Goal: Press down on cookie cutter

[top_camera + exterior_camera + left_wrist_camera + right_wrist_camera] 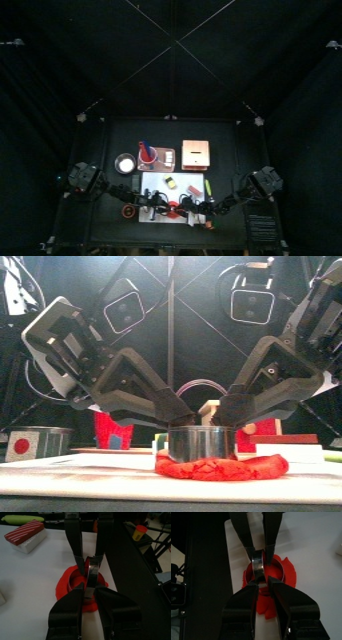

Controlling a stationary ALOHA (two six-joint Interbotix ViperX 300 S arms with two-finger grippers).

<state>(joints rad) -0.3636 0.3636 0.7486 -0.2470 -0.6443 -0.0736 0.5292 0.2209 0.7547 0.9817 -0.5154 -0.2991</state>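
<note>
Both black grippers, left (171,428) and right (230,422), clench the round shiny metal cookie cutter (199,442). It sits on flattened red dough (221,467), at the table's six o'clock edge.

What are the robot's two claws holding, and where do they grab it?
Both grippers, left and right, pinch the handle of a shiny metal ring, one on each side, as it sits on the red dough.

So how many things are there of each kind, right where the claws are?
claws: 2, the left claw and the right claw
cookie cutter, a shiny metal ring: 1
red dough: 1
total: 4
</note>
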